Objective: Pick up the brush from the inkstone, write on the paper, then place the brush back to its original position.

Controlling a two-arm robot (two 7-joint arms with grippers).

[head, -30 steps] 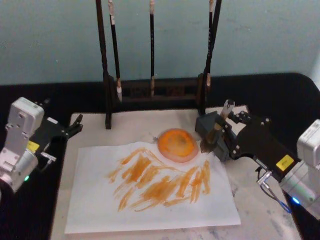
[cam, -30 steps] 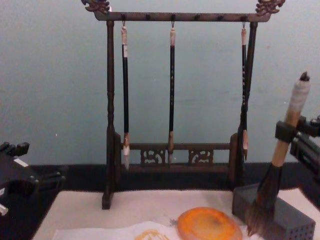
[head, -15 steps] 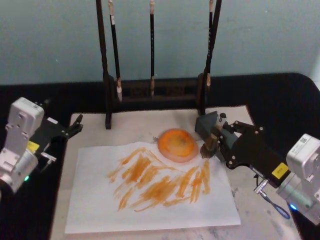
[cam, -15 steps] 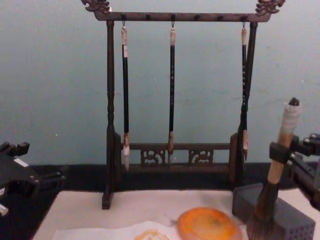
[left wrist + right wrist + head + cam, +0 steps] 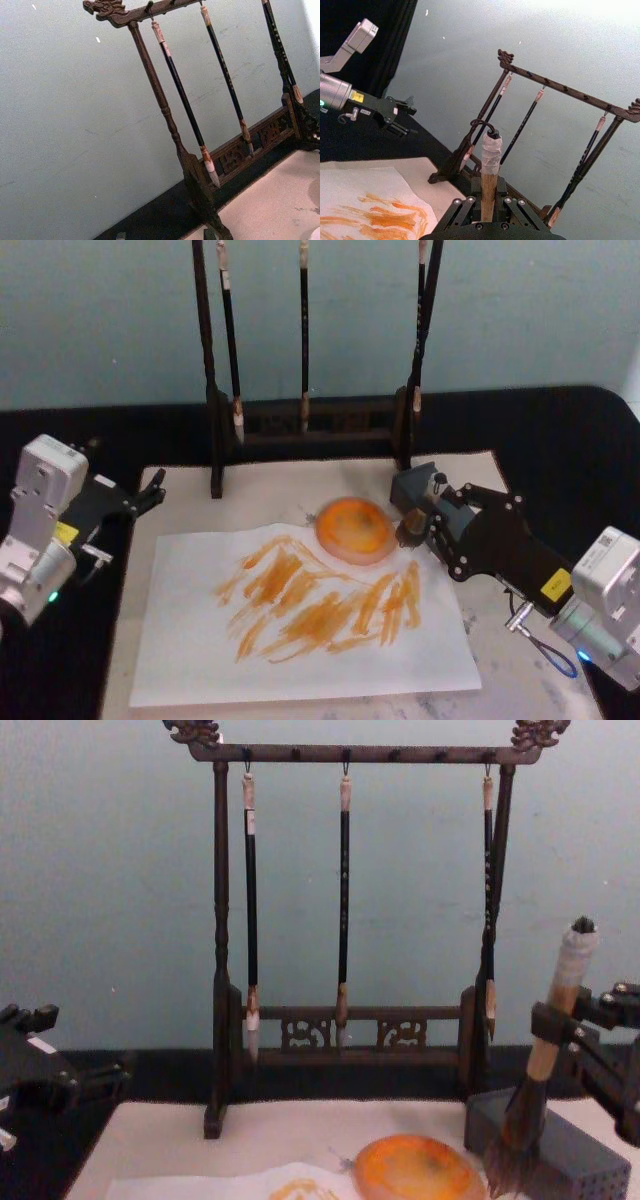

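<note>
1. Nearest the robot, in front of the inkstone (image 5: 352, 528), lies the paper (image 5: 300, 665). It is crossed by loose orange strokes that form no readable character, but the writing step is still to come.
2. Just to the inkstone's right, the right gripper (image 5: 418, 528) is clamped on the brush (image 5: 545, 1065) around its tan handle. The brush stands nearly upright, whitish end up, with its bushy bristles low beside the disc's right edge. Whether they touch the disc cannot be told. A yellow sticker (image 5: 555, 585) on this arm carries print too small to read.
3. The step in hand appears to be the carrying of the brush to the paper. The next move likely calls for bringing the bristles onto the paper and writing there. Only once the brush is back on the inkstone should the fingers part, and the move should keep clear of the grey perforated block (image 5: 585, 1165) just behind and right of the inkstone.
4. Well to the inkstone's left, off the paper, the left gripper (image 5: 152, 492) sits parked with its fingers spread and nothing between them. Its yellow sticker (image 5: 65, 532) is also unreadable.
5. Behind the inkstone stands a dark wooden rack (image 5: 400, 753) hung with three slim brushes (image 5: 344, 900). No brand name shows.
</note>
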